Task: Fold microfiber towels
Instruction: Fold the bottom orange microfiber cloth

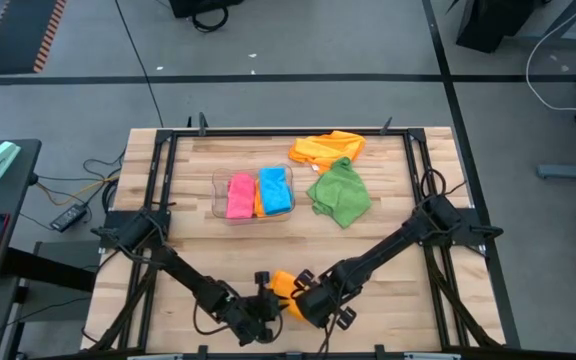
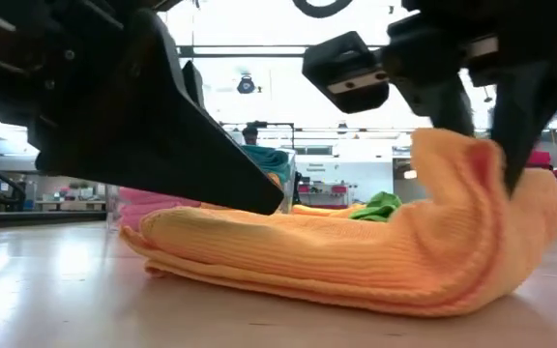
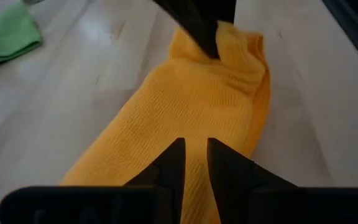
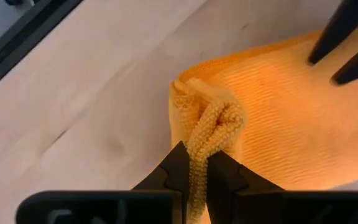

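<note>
At the bench's six o'clock edge, the left gripper rests low over the near end of the orange towel, its fingers a narrow slit apart with cloth beneath rather than clearly between them; whether it has any hold cannot be told. The towel lies in a thick folded band on the wood. To its right, the right gripper has its fingers pinched on the towel's bunched corner, which stands lifted above the band.

The step in hand appears to be a closing fold on this towel. Next, the right gripper probably needs to lay that corner flat and let go.

Toward twelve o'clock, the clear bin holds a pink towel and a blue towel; a green towel and another orange towel lie unfolded at one o'clock.
</note>
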`<state>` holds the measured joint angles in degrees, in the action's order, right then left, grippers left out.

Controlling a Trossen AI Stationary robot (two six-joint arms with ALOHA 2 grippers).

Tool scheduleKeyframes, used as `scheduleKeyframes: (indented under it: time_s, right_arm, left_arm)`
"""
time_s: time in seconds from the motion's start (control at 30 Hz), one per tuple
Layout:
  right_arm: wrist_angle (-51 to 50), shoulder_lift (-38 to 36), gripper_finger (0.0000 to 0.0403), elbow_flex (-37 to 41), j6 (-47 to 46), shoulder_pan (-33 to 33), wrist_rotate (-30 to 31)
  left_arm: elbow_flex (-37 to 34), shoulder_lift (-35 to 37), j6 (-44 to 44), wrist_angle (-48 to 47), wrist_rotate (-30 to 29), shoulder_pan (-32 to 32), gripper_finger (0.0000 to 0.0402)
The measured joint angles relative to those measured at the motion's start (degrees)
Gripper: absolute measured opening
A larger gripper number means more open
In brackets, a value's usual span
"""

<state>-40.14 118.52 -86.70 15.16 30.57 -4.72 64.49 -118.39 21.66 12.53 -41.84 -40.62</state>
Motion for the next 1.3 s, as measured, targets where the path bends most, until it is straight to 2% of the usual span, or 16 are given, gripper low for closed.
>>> scheduleKeyframes:
  time_s: [0.13,0.33,0.5,0.83,1.1,1.3]
  right_arm:
    - [-1.3,0.0,0.0042,0.0,-1.4,0.9,0.0]
    - [-2.7,-3.2,0.0042,0.0,-0.9,2.0,1.5]
    - [-1.7,-6.8,0.0042,0.0,4.7,2.5,7.7]
    - [5.8,-4.5,0.0042,0.0,17.5,-0.1,10.8]
    - [12.7,-4.4,0.0042,0.1,25.1,-3.0,9.2]
    - [19.7,-3.8,0.0042,4.2,27.3,-5.0,8.1]
  left_arm:
    - [0.0,0.0,0.1,-2.1,-0.5,0.5,0.0084]
    - [0.0,-1.2,0.2,-2.8,3.6,2.7,0.0076]
    - [0.1,-2.2,-1.3,-2.2,3.9,3.3,0.0059]
    - [0.1,-2.3,-2.0,-1.7,3.1,3.4,0.0058]
    - [0.1,-2.3,-1.7,-1.6,2.9,3.4,0.0053]
    - [0.0,-2.4,-1.7,-0.8,2.9,3.4,0.0058]
